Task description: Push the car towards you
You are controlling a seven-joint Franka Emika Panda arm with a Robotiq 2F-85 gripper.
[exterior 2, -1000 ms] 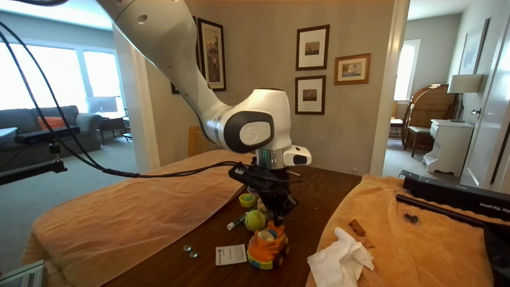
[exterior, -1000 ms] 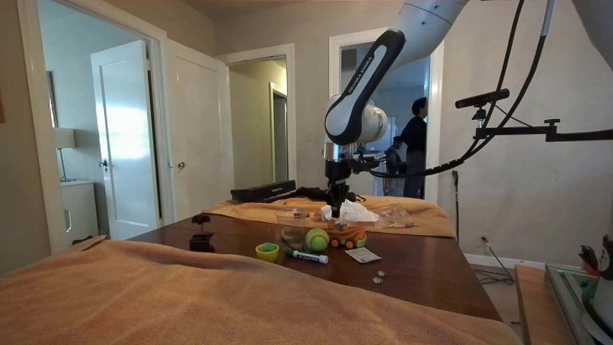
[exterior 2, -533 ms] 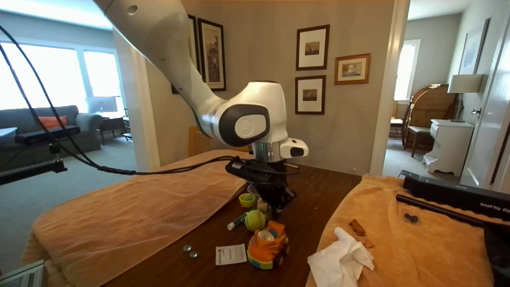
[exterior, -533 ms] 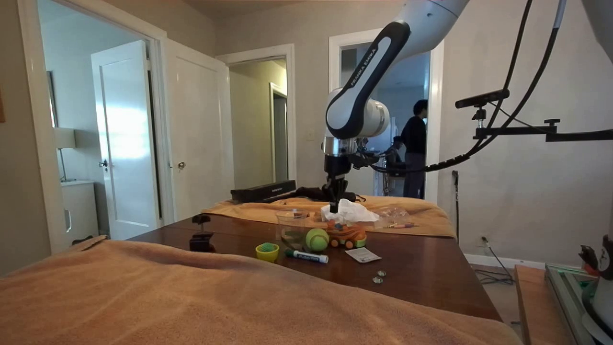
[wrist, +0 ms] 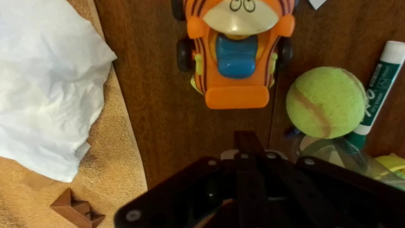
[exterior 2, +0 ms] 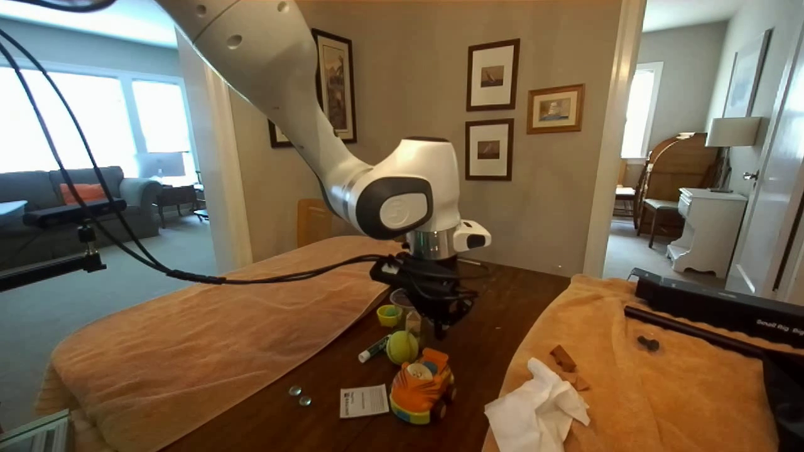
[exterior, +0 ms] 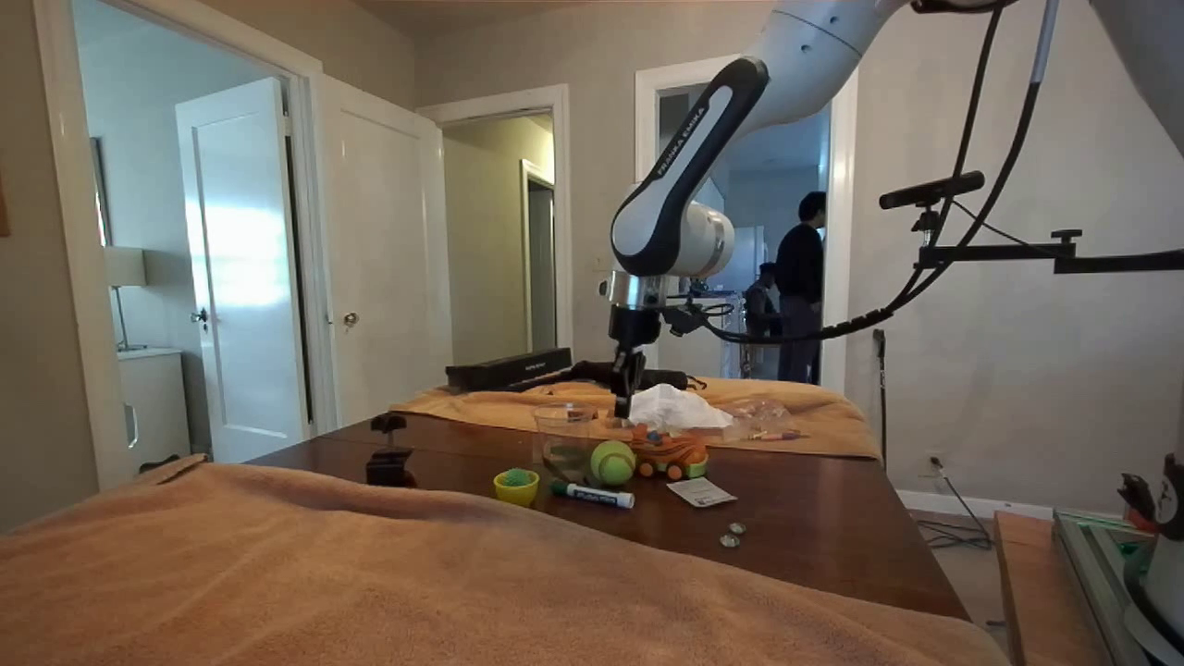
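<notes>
The orange toy car [exterior: 680,453] with small wheels stands on the brown table; it also shows in an exterior view [exterior 2: 418,394]. In the wrist view the car [wrist: 238,97] lies ahead of the gripper, with its orange rear bar and blue seat facing it. My gripper [wrist: 248,136] is shut and empty, its fingers together. A gap of bare table shows between the fingertips and the car's rear bar. In both exterior views the gripper hangs above the table behind the car, not touching it [exterior: 622,413] [exterior 2: 441,334].
A tennis ball [wrist: 326,102] sits close beside the car. A green marker [wrist: 379,90], a clear plastic cup [exterior: 564,435] and a small yellow-green cup [exterior: 515,487] stand near it. A white paper card [exterior 2: 364,401], two glass beads and a crumpled white tissue [exterior 2: 537,405] lie around.
My gripper has moved level away from the car, toward the clear cup's side. It stays shut. The car and the other objects have not visibly moved.
</notes>
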